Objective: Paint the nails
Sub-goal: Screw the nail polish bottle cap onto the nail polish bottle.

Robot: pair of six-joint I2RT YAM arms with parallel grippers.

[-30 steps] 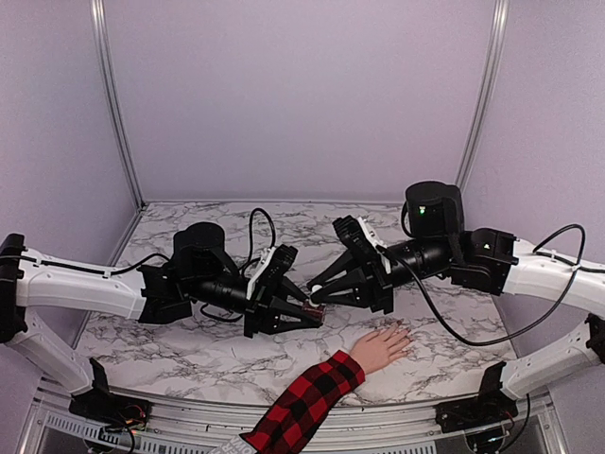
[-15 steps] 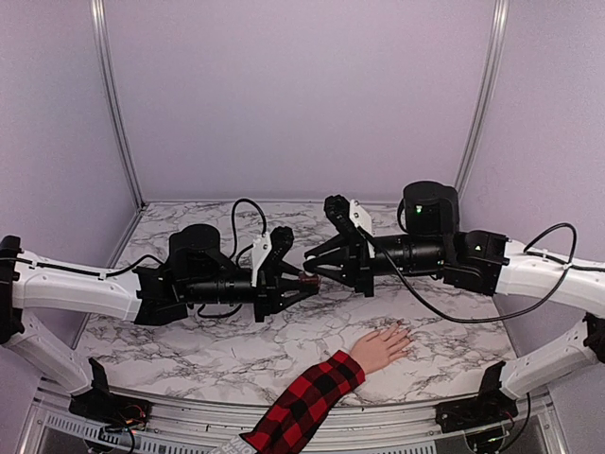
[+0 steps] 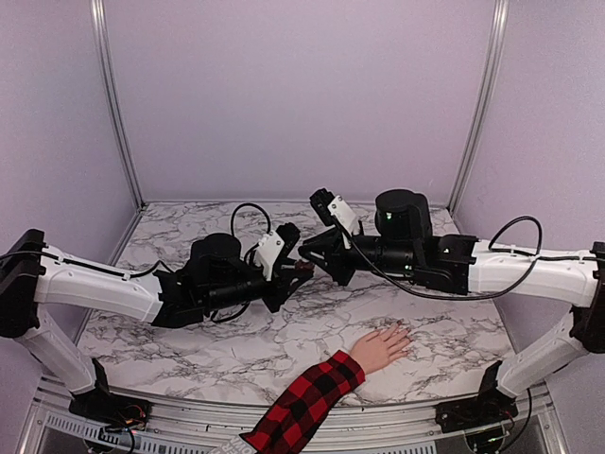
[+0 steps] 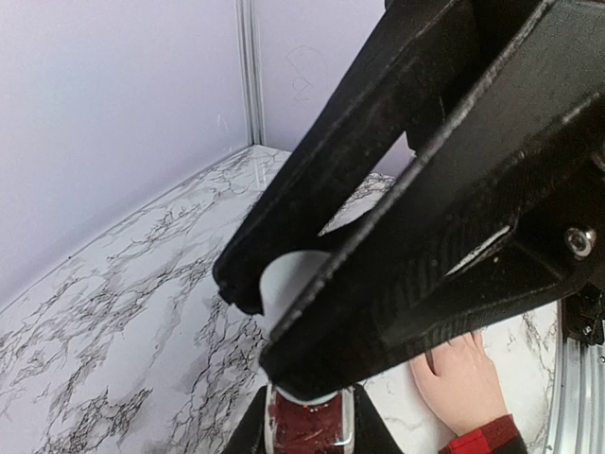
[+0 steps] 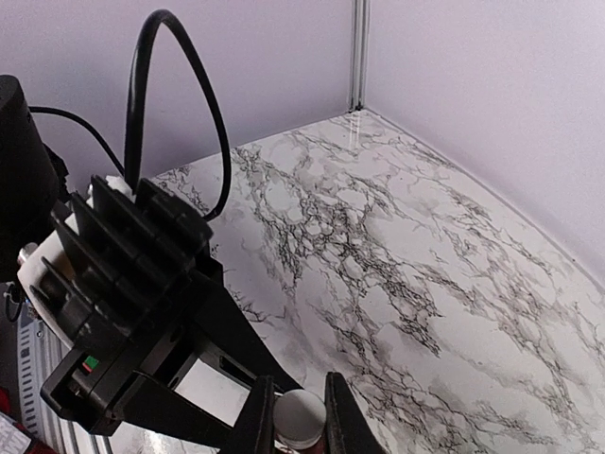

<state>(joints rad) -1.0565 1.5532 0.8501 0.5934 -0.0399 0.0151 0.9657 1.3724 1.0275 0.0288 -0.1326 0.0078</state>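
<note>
The nails (image 3: 404, 332) rest on a plaid-sleeved hand (image 3: 381, 347) at the marble table's (image 3: 189, 350) near edge, between lilac walls (image 3: 302, 95). Above, the left gripper (image 3: 302, 271) clasps the polish bottle (image 4: 304, 423) and the right gripper (image 3: 306, 255) pinches its white cap (image 5: 299, 414). Both have drifted rearward since a second ago.

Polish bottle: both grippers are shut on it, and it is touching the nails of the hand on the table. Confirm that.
One thing is wrong. The left gripper and right gripper are both shut on the polish bottle, but it is not touching the nails: the top external view shows it well apart from the hand on the table.
</note>
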